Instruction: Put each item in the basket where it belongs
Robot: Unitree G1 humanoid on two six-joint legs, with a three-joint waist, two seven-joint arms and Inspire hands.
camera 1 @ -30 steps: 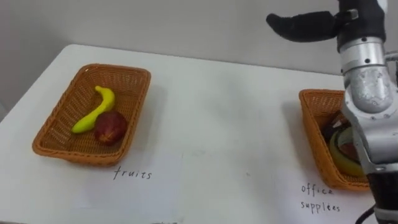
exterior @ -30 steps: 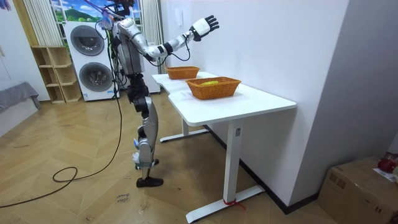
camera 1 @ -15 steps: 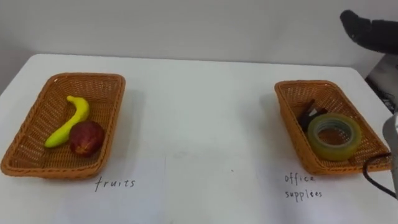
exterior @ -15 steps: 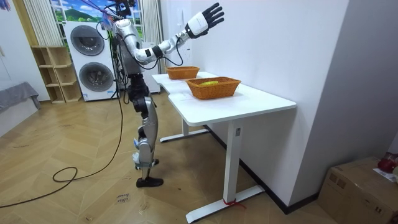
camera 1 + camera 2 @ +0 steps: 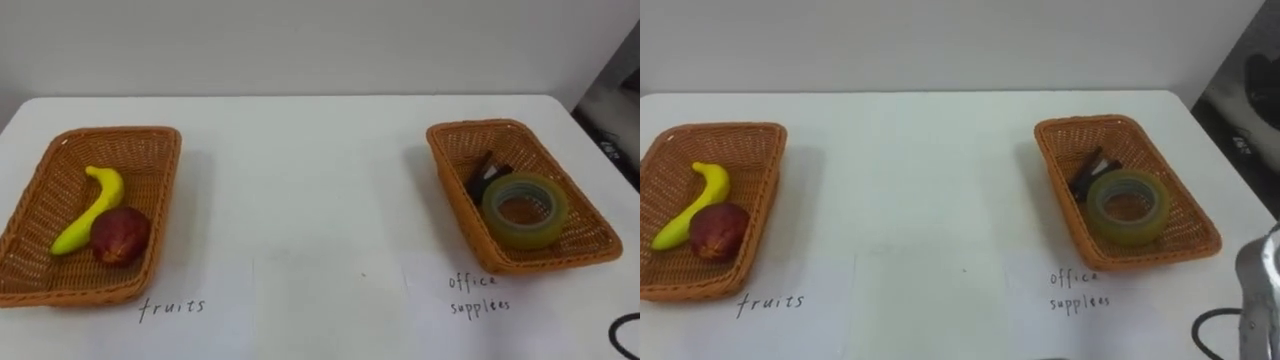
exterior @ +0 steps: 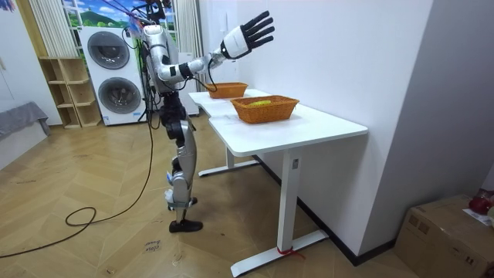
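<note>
White table (image 5: pixel 310 190) against a pale wall carries two wicker baskets; the fruit basket (image 5: pixel 165 185) sits at 9 o'clock and the office basket (image 5: pixel 510 127) at 3 o'clock, well apart, each with a handwritten label at its 6 o'clock. In the fruit basket a yellow banana (image 5: pixel 88 208) lies lengthwise; a dark red fruit (image 5: pixel 120 236) — perhaps an apple — touches it at its 4 o'clock. In the office basket a roll of tape (image 5: pixel 524 208) lies flat; a small dark item (image 5: pixel 485 176), too unclear to name, rests just beside it at 10 o'clock. From the room view the robot stands on the wooden floor beside the table's far end, two washing machines (image 6: pixel 110 73) behind it; its right hand (image 6: pixel 248 35) is lifted high at about 3 to 4 o'clock from its head — fingers spread wide, holding nothing, well above both baskets.
</note>
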